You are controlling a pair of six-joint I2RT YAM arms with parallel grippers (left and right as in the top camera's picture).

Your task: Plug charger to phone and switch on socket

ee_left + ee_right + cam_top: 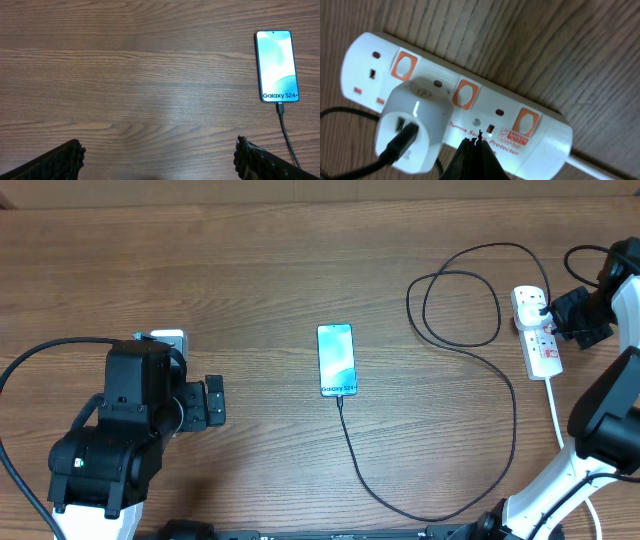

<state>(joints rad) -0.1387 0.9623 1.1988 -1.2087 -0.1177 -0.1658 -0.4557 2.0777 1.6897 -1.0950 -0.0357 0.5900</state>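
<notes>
The socket lies at the right side of the table, its long axis running near to far, with its thick white cord leaving the near end; a white adapter is seated in its face next to the end outlet, and the black connector of the charger is inserted in the adapter's port; three red switches sit in a row along one edge.

The phone lies flat at the table centre, screen up, long axis near to far, with the text end toward the near edge; the charger tip is plugged into that end; the cable runs toward the near edge, curves right and rises in loose loops to the socket.

The right gripper is closed on nothing, with its tips directly over the socket face between two switches; contact cannot be confirmed. The left gripper stands fully open, empty, well to the left of the phone.
</notes>
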